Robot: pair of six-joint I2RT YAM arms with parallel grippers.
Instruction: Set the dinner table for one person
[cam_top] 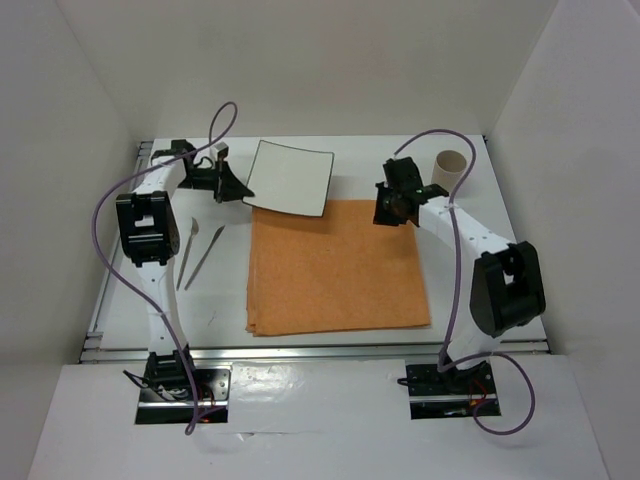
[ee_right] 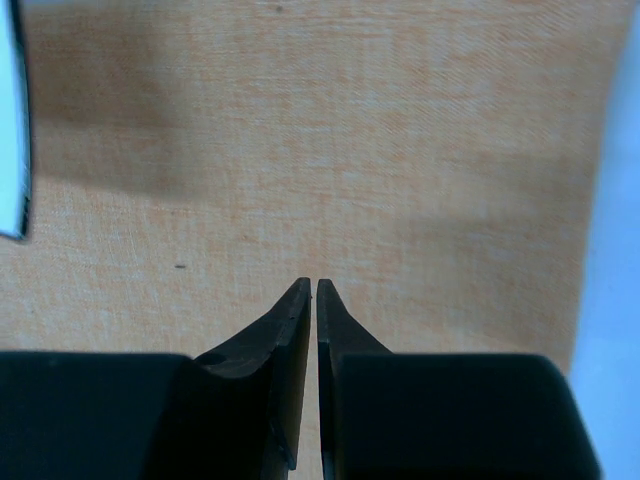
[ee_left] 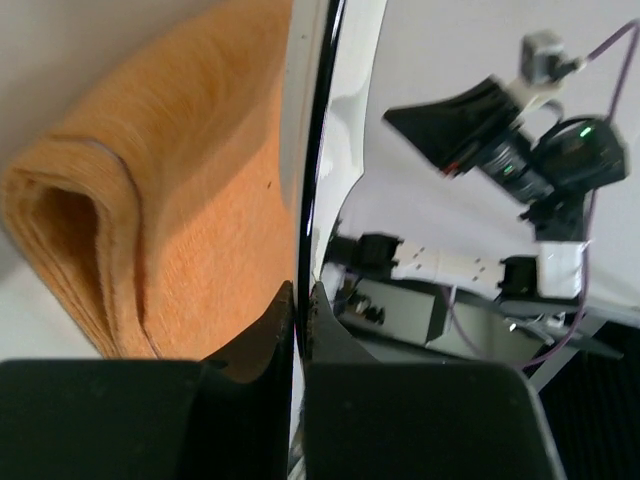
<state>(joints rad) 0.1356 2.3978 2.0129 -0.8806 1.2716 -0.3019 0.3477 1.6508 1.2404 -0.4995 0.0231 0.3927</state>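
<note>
1. Left pincer: jaws narrow, clamped on the left near corner of the plate. The rim ran straight out from between the fingertips in the left wrist view.
2. Plate: square, white, dark-edged. It extended right of the left pincer, and its near edge overlapped the far edge of the cloth. It stood edge-on to the left wrist camera. A sliver showed at the far left of the right pincer's view.
3. Right pincer: jaws almost together, a thin slit between them, nothing held. It sat over the far right corner of the cloth, not touching it.
4. Cloth: orange, folded, flat. It lay directly under the right pincer and to the near right of the left pincer.
5. Table: white, railed, beneath both pincers, carrying every item listed but the plate.
6. Cup: pale, upright, open-topped. It stood beyond and to the right of the right pincer, apart from the cloth.
7. Utensils: two, slim, metal, side by side. They lay nearer the base than the left pincer, left of the cloth, not touching it. Type could not be told.
</note>
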